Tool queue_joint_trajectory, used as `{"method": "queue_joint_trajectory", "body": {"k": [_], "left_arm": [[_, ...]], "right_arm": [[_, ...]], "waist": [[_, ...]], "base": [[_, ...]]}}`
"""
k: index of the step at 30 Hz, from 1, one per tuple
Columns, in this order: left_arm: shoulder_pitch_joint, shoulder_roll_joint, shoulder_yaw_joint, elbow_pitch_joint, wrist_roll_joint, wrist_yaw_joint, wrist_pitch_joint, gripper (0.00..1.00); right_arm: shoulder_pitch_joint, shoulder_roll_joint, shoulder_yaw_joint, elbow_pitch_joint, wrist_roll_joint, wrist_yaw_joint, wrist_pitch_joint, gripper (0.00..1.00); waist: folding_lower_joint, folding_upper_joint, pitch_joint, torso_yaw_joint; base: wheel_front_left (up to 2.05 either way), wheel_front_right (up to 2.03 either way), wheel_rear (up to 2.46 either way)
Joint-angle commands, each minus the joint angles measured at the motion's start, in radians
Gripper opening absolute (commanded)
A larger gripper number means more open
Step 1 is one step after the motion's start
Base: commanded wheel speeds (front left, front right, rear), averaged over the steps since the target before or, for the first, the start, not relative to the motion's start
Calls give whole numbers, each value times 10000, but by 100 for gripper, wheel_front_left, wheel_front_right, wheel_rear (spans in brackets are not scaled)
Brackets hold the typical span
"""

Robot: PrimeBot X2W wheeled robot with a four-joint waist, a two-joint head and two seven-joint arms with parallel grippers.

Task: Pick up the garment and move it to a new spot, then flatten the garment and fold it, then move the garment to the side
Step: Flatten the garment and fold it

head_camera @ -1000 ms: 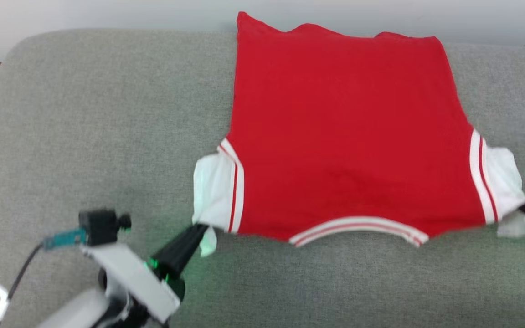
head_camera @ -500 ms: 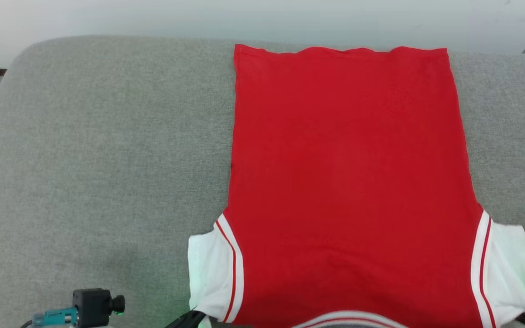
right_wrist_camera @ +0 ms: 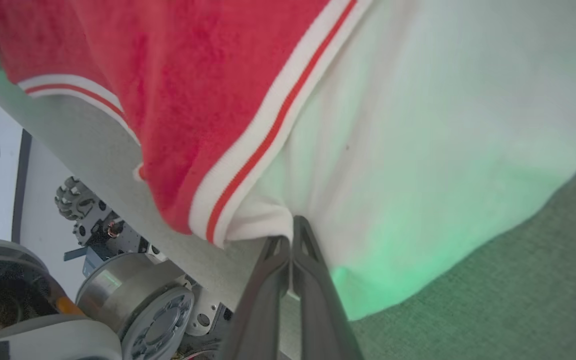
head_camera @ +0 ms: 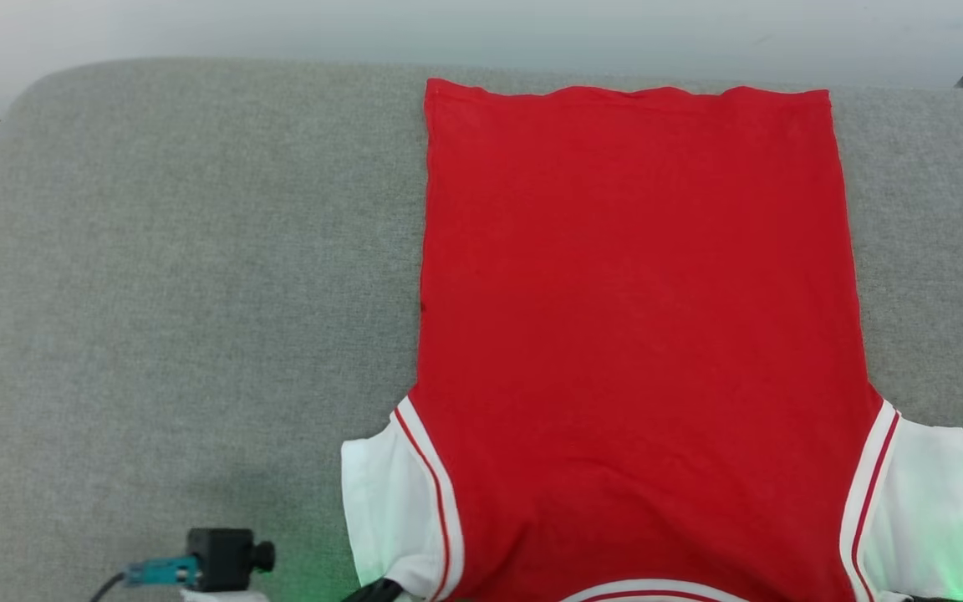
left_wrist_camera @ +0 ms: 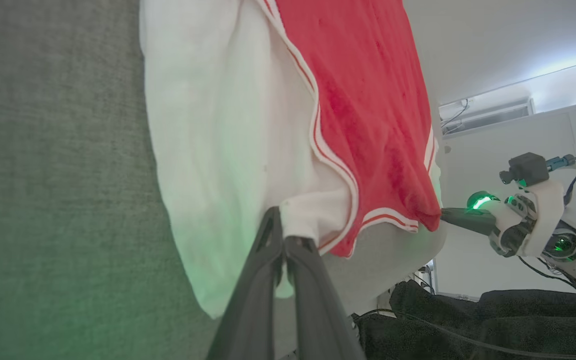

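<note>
The garment [head_camera: 632,318], a red jersey with white side panels and striped trim, lies spread flat on the grey padded surface [head_camera: 180,293], plain side up with no lettering showing. Its neck end hangs at the near edge. My left gripper [left_wrist_camera: 283,235] is shut on the white corner by the left armhole, and its dark fingers [head_camera: 377,592] peek in at the head view's bottom. My right gripper [right_wrist_camera: 292,230] is shut on the opposite white corner. In the left wrist view the right gripper [left_wrist_camera: 443,215] pinches the garment [left_wrist_camera: 358,100] at the far end of its near edge.
The grey surface stretches wide to the left of the jersey, with a narrower strip on the right. Its far edge meets a pale wall. My left wrist camera [head_camera: 222,556] sits at the lower left. Below the near edge are the robot's base [right_wrist_camera: 163,320] and dark cloth [left_wrist_camera: 493,320].
Both grippers have drawn the jersey toward the near edge and it now lies stretched out long and smooth, its far hem straight. The head view has also shifted.
</note>
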Motion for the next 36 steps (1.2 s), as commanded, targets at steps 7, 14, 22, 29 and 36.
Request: {"method": "queue_joint_trajectory", "body": {"k": [7, 14, 22, 29, 36], "left_arm": [[-398, -704, -157, 997, 127, -336, 98, 0], [-533, -996, -232, 1650, 86, -418, 174, 0], [-491, -1019, -193, 1757, 124, -485, 73, 0], [-426, -882, -198, 1281, 305, -395, -33, 0], [-810, -1056, -317, 864, 669, -354, 114, 0]], "right_arm": [[-576, 1475, 209, 1453, -1066, -29, 410, 0], [-910, 2315, 518, 2691, -1890, -137, 580, 0], [-1007, 2399, 165, 2030, -1169, -88, 100, 100], [-471, 350, -1405, -237, 448, -8, 23, 100], [-1183, -880, -3656, -611, 1882, -10, -389, 100]], "waist": [[0, -1, 172, 67], [0, -1, 286, 12], [0, -1, 224, -151], [0, -1, 178, -60], [0, -1, 430, 447]], "base": [[0, 0, 0], [0, 0, 0], [0, 0, 0], [0, 0, 0], [0, 0, 0]]}}
